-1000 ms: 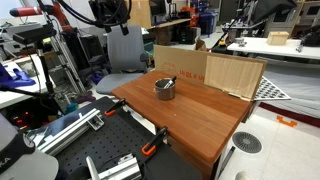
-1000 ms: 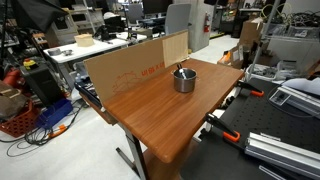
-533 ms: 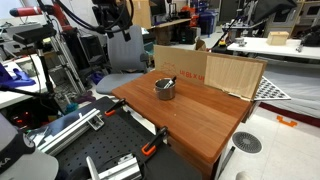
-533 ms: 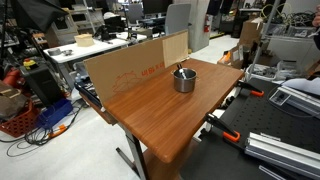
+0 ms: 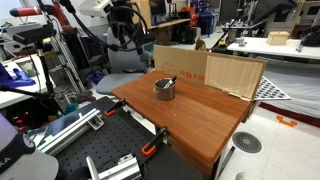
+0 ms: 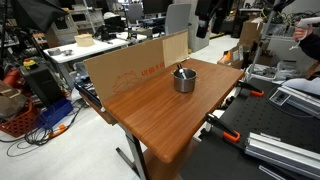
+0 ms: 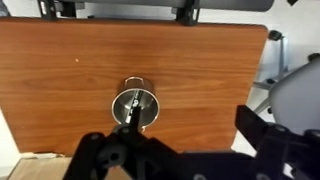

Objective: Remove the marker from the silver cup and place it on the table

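Seeing the marker (image 7: 131, 113) leaning inside the silver cup (image 7: 144, 102) on the table (image 7: 60, 70), we are noting the gripper (image 7: 190, 145) hovering high above, well apart, jaws standing spread wide in wrist view.

a robotics lab: equipment racks (image 5: 60, 50), cluttered workbenches (image 6: 85, 45).

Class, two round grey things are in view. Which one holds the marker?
The silver cup standing on the wooden table: the marker leans out of it. The flat disc with holes lies off the table, beside it.
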`<state>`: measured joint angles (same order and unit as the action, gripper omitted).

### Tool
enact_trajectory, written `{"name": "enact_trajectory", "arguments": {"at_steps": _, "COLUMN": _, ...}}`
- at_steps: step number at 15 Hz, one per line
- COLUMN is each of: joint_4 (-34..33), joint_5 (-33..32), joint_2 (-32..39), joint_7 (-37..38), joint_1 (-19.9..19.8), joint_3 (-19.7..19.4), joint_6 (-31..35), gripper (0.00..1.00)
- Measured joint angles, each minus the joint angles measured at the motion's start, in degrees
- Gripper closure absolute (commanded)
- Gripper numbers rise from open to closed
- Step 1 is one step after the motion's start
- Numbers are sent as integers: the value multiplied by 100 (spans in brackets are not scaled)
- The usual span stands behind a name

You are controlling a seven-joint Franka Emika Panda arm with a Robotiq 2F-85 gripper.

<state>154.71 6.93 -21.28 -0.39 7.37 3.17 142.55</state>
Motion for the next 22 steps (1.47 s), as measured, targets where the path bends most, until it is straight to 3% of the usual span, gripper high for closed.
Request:
{"name": "enact_trajectory", "arguments": {"at_steps": 13, "joint_4": -1578, "joint_5": -2, "joint_2": 2688, "joint_7": 192, "joint_1": -439, "joint_3": -199, "joint_6": 1060, "gripper": 0}}
{"name": "enact_trajectory", "arguments": {"at_steps": 22, "joint_4": -2377, "joint_5": -5, "joint_2": 3807, "joint_7": 639, "joint_1": -454, "joint_3": -361, "joint_6": 1174, "gripper": 0}}
